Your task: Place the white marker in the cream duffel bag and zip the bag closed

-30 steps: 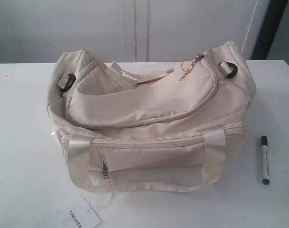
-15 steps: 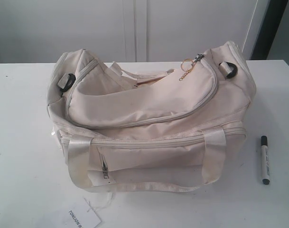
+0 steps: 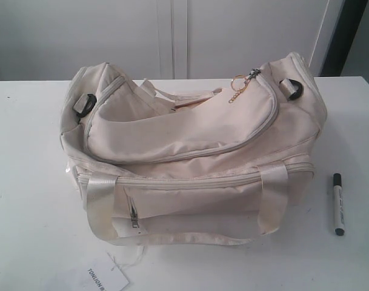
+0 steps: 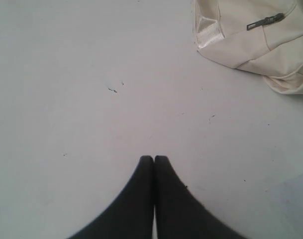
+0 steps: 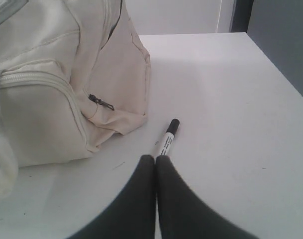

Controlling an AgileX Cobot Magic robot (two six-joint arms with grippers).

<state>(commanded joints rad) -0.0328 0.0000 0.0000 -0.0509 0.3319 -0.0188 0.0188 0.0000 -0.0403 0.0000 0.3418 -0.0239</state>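
**A:** What has changed in the last second?

**B:** Nothing that shows. The bag (image 3: 190, 157) and the marker (image 3: 337, 204) lie where they lay a second ago, and no arm has come into the outside view. I judge the task has not really begun, because the marker is outside the bag.

**A:** Take me across, left to right.

**B:** Left of the bag, the left gripper (image 4: 154, 159) hangs over the bare white table (image 3: 26, 182). Its two smooth dark fingers are pressed together on nothing. A paper tag (image 3: 102, 277) lies just in front of the bag's left corner. The bag itself is big, soft and slumped, made of creased cream cloth. Shiny straps (image 3: 102, 200) loop down its front. A curved zip runs round the top flap to a gold chain pull (image 3: 240, 85) near the right end. The flap lies down, but I cannot tell whether it is zipped all the way.

**A:** And the marker?

**B:** It lies flat on the table just right of the bag, apart from it. It is a slim, hard white tube with small print, a black cap and a black end. The right gripper (image 5: 155, 158) is clenched and empty. Its tips seem to meet the marker's near end in the wrist view, but they are well above the table and do not touch it.
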